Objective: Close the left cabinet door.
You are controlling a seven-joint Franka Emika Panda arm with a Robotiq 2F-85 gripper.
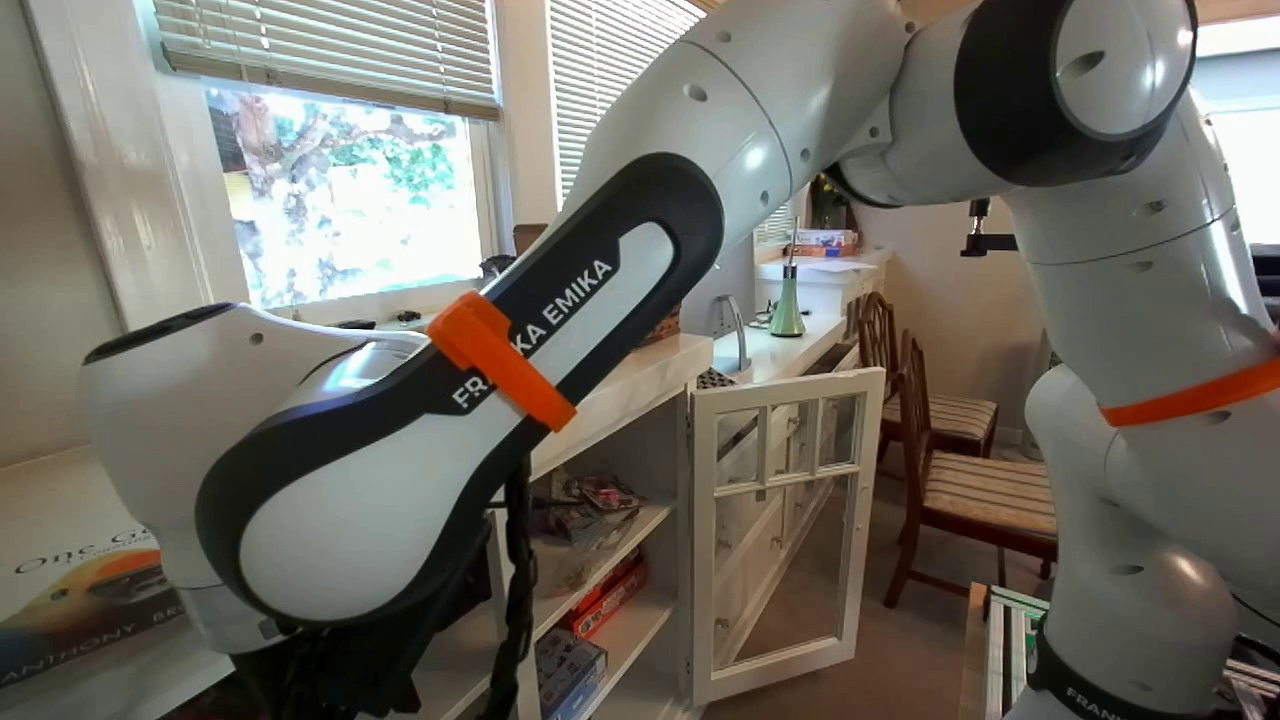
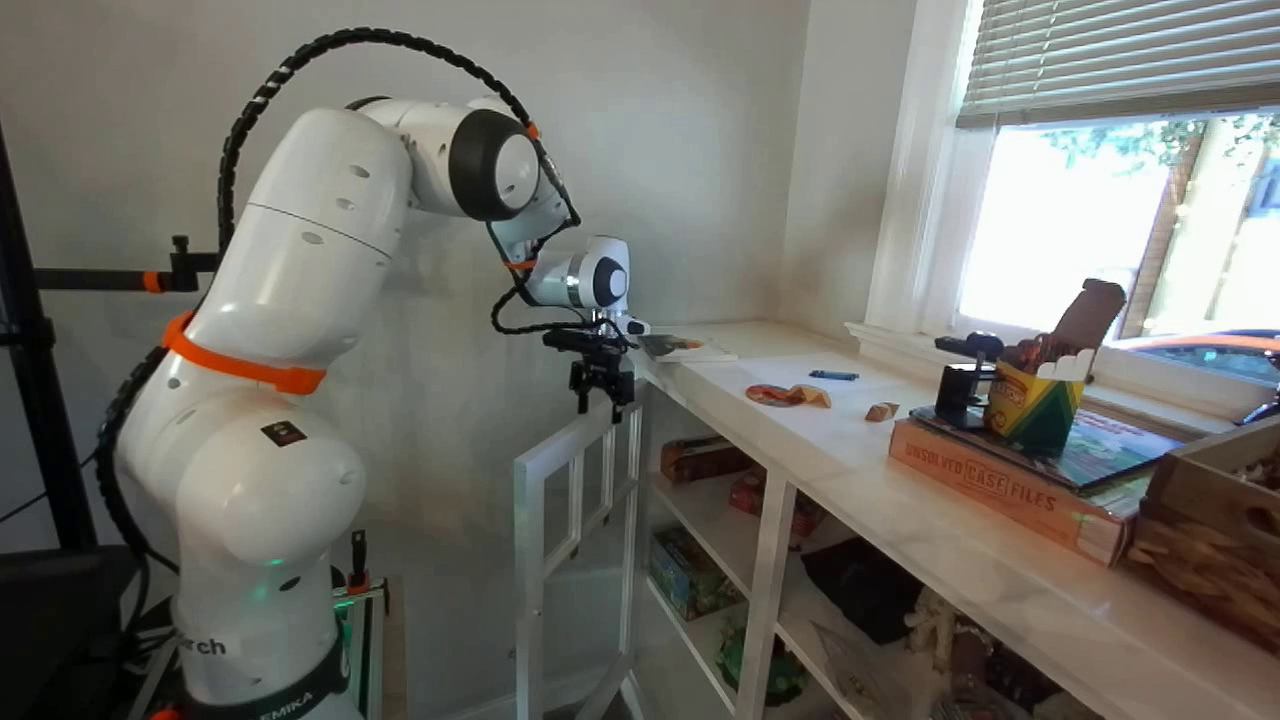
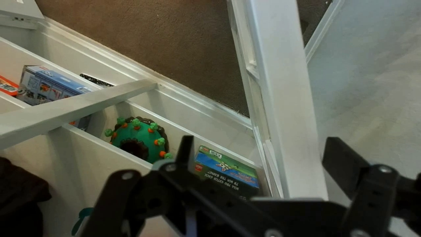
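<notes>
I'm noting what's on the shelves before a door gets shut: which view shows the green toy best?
The wrist view: it looks down on the green toy, showing its orange-and-green knobs. In an exterior view, a white post hides part of it; no further view shows it.

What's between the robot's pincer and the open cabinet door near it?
Nothing shows there: in the wrist view, the left cabinet door appears in the gap of the open pincer. Whether they touch, I can't tell.
</notes>
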